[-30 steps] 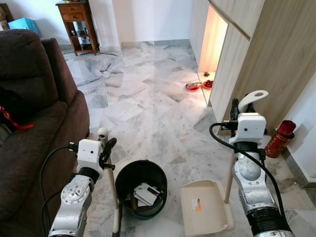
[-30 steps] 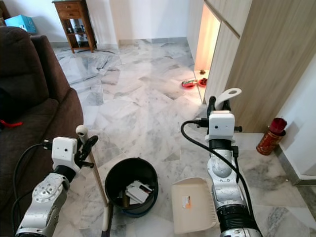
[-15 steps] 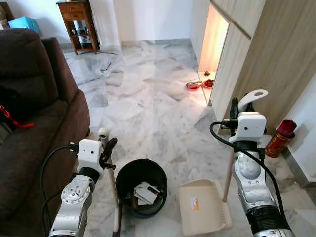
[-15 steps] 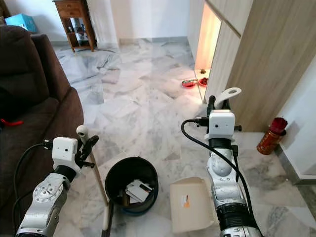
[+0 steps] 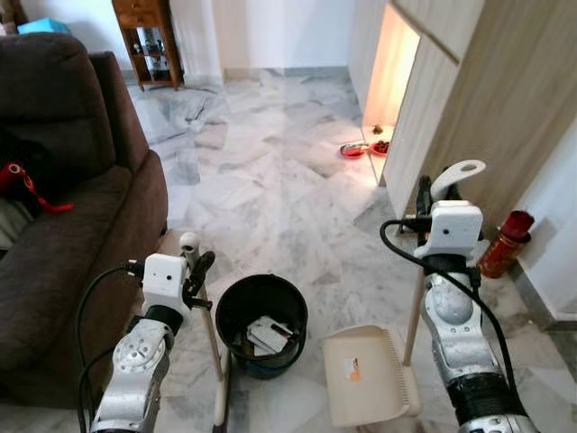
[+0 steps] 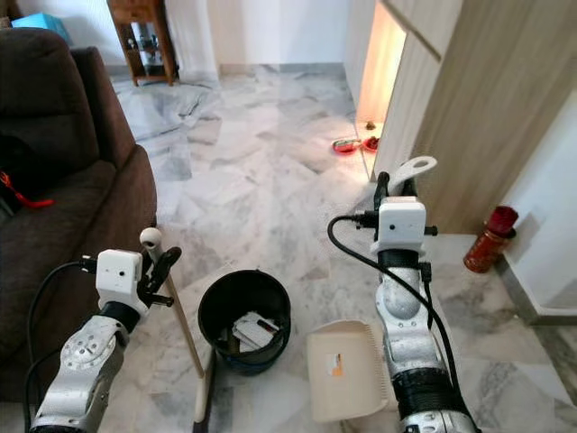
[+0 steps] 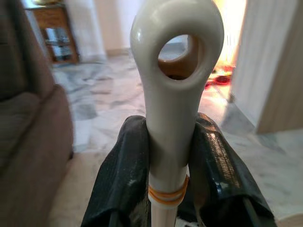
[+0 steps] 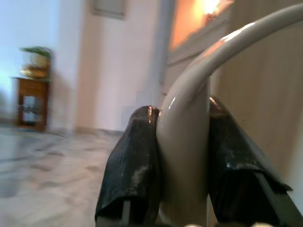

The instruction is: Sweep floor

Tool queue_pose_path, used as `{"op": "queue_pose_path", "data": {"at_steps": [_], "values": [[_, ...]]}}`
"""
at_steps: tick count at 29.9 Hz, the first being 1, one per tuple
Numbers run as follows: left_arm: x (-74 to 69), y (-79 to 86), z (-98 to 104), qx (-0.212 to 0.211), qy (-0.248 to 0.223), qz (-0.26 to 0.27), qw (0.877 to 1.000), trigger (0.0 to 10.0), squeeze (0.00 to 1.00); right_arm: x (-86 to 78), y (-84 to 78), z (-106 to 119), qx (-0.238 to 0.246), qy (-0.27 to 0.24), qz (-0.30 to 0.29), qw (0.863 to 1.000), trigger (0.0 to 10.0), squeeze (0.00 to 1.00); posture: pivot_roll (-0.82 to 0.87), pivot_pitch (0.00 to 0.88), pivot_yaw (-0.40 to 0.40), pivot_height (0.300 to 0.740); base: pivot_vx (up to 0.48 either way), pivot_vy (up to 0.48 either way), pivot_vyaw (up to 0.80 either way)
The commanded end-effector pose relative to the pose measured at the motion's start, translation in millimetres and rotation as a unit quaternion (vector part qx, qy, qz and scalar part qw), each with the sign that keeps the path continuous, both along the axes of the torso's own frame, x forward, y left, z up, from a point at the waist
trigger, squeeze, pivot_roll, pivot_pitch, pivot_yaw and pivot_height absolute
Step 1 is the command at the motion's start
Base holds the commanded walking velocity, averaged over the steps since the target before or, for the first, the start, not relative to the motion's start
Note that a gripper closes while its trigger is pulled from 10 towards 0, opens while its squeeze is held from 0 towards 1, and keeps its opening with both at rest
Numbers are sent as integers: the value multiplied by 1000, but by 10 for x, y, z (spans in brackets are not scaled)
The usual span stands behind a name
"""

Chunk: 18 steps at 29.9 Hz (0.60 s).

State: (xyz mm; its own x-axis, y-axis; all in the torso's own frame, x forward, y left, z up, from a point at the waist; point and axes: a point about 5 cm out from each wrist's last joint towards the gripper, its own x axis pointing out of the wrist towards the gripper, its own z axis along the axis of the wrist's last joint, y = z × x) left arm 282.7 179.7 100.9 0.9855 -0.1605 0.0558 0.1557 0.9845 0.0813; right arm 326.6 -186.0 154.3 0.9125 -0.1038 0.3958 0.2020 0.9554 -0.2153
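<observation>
Left eye view: the left gripper (image 5: 195, 271) pinches the top of a broom (image 5: 213, 347) handle, which slants down to the marble floor (image 5: 270, 189) beside a black bin (image 5: 262, 323) with papers inside. The right gripper (image 5: 424, 200) clamps the pale upright handle of a dustpan (image 5: 368, 388), whose tray rests on the floor just right of the bin. A small orange label sits on the tray — its writing is too small to read. A brown sofa (image 5: 63, 225) is on the left, a wood-panelled cabinet (image 5: 469, 99) on the right, and a red canister (image 5: 501, 244) stands by the wall.

Right eye view: the same scene; two red bowls (image 6: 353, 144) lie on the floor by the lit opening in the cabinet, and a wooden side table (image 6: 141, 36) stands at the far wall.

Left wrist view: both black fingers (image 7: 118, 184) press against the white broom handle, just below its hanging loop and above an orange band.

Right wrist view: blurred — the fingers (image 8: 132, 165) squeeze the curved beige dustpan handle between them.
</observation>
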Motion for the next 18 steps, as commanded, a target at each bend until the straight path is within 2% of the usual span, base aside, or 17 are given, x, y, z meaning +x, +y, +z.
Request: {"op": "queue_pose_path", "data": {"at_steps": [1,7,18], "values": [[1,8,95,1,-22,-1,1000,10000,0,8,29,29,4,-6,5,1000,10000,0,-21,2,22,740,-255,0,0],[12,0,96,-1,-23,-1,1000,10000,0,21,35,35,5,-6,7,1000,10000,0,-25,0,18,740,-252,0,0],[11,-12,83,-1,-21,2,1000,10000,0,18,2,8,14,2,3,1000,10000,0,-30,0,15,740,0,0,0]]}}
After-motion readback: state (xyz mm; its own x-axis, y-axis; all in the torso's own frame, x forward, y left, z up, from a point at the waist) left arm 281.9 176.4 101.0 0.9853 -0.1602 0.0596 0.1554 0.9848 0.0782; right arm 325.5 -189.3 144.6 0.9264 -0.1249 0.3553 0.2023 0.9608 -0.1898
